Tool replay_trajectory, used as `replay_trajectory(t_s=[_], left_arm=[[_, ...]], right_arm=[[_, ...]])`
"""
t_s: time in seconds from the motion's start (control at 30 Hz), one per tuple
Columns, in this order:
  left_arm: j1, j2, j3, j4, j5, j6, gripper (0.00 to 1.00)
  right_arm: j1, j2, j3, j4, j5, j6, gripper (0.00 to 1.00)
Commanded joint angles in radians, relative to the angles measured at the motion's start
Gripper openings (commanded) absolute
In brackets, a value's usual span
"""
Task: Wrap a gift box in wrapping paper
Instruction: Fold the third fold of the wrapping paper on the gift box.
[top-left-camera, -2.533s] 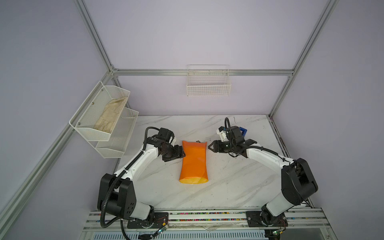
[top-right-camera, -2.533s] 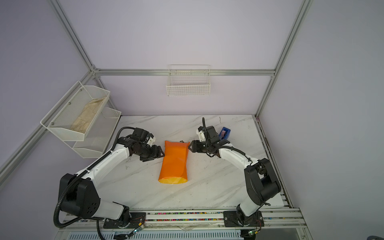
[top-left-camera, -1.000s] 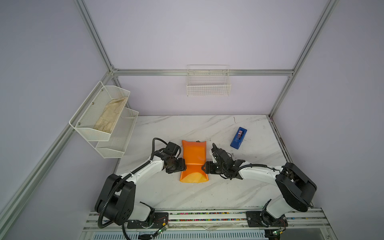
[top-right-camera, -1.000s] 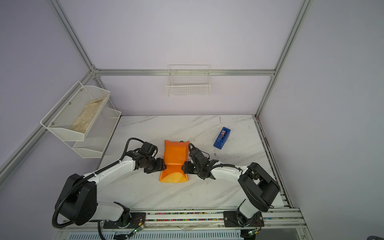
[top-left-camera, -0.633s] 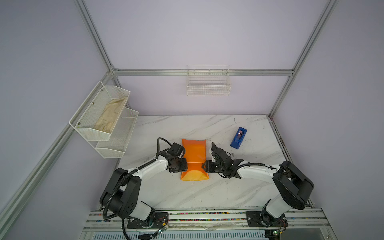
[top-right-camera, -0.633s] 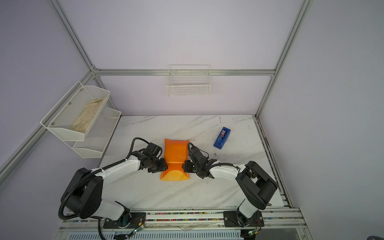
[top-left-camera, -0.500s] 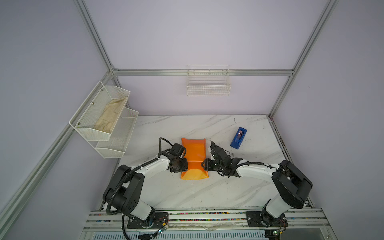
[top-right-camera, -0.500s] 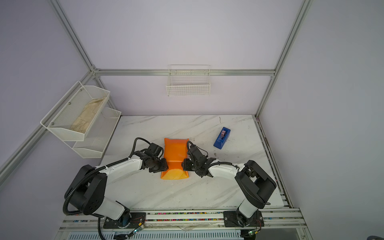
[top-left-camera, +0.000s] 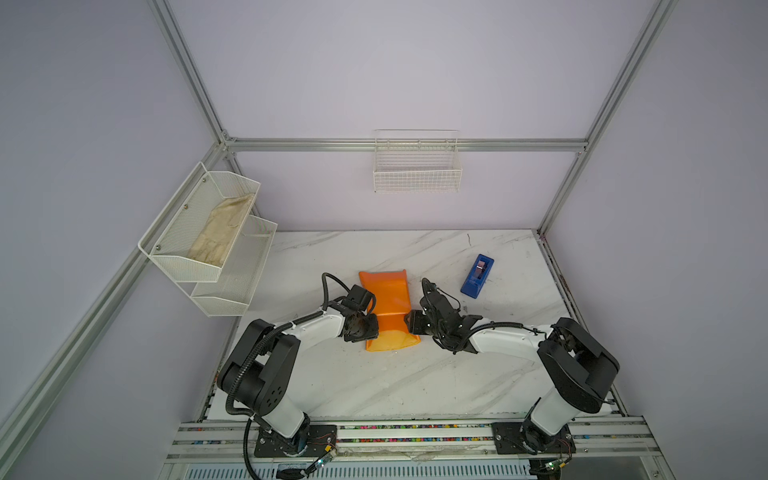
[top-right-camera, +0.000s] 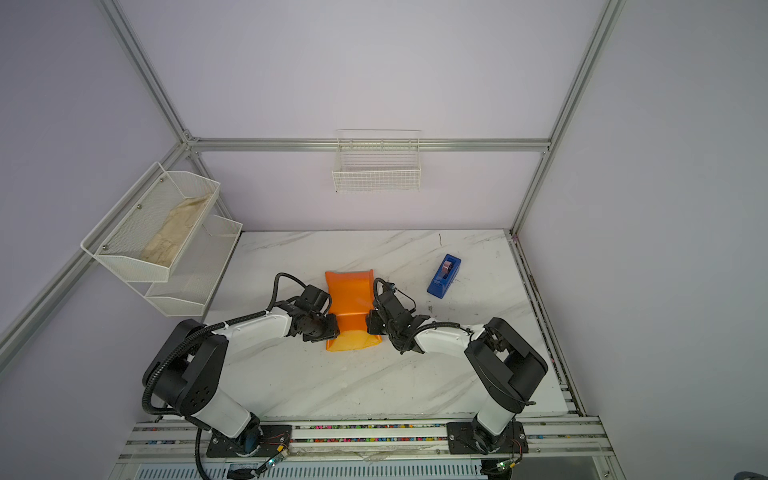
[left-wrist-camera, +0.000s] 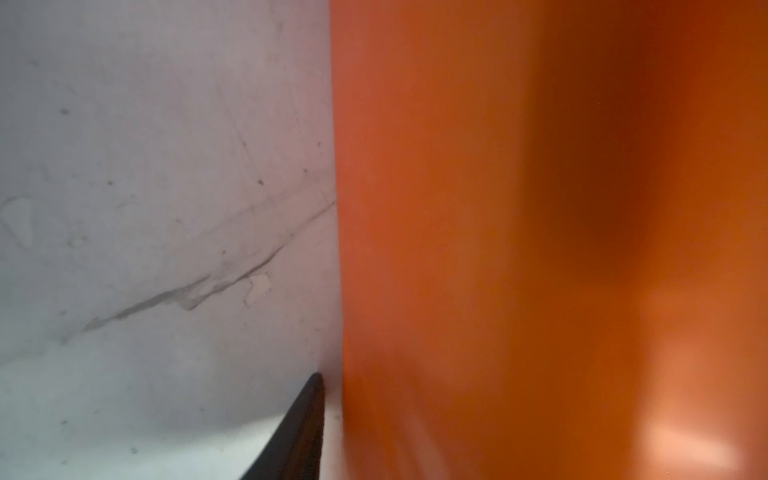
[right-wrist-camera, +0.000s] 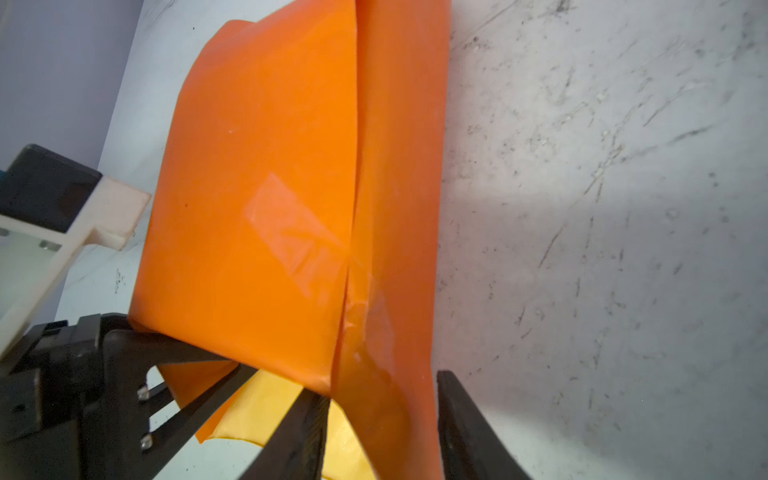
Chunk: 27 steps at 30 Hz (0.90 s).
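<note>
my left gripper (top-left-camera: 371, 328) and right gripper (right-wrist-camera: 379, 384) have come in from apart onto the wrapping paper (top-left-camera: 388, 309), mid table (top-left-camera: 374, 382). right pinches its folded side, jaws part-closed. left's hold i cannot tell. gift box hidden, i judge inside. end folds next.

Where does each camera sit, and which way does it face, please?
Both top views: high above the arm bases, looking down at the table; both arms show, left gripper and right gripper flanking the wrapping paper.
Left wrist: low beside the paper, facing its glossy side; one fingertip shows.
Right wrist: low, facing along the paper; its own fingers grip it.
Shared: every view shows the paper; the right wrist also catches the left gripper.
</note>
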Motion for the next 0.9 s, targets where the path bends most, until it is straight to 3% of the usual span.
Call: replay_trajectory(t_s=[0.0,0.43,0.87], left_arm=[[-0.006,-0.054,-0.008,0.038,-0.029,-0.026,0.4],[-0.021,-0.123,-0.071,0.119,-0.085,-0.065,0.44],[-0.065,-0.101,-0.115,0.158,-0.205,-0.11,0.29]], right_arm=[[0.004,0.021,-0.037,0.108,0.022,0.001,0.43],[0.02,0.111,-0.062,0.229,0.06,0.007,0.38],[0.044,0.166,-0.06,0.263,0.082,0.024,0.21]])
